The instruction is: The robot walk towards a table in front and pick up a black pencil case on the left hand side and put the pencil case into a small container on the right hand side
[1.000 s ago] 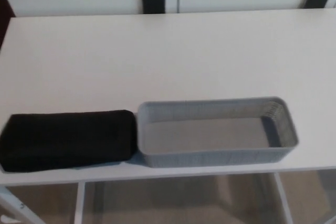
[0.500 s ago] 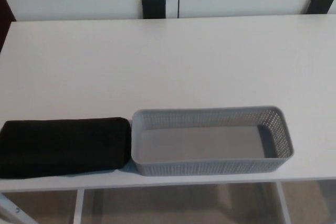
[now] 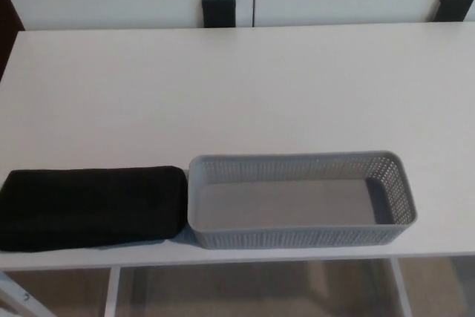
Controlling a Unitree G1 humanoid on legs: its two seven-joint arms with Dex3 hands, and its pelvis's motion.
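Hands are both out of the head view, so neither one's grip can be told. Black pencil case (image 3: 90, 208) lies flat along the near edge of the white desk (image 3: 237, 94), on its left side, its right end just beside the left wall of the grey perforated container (image 3: 300, 237), which sits empty. Two black cabinet handles (image 3: 219, 12) show past the far edge.

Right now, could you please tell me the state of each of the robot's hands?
Left hand: not in view, so its state cannot be told.
Right hand: not in view either.
The black pencil case lies on the table, held by neither.
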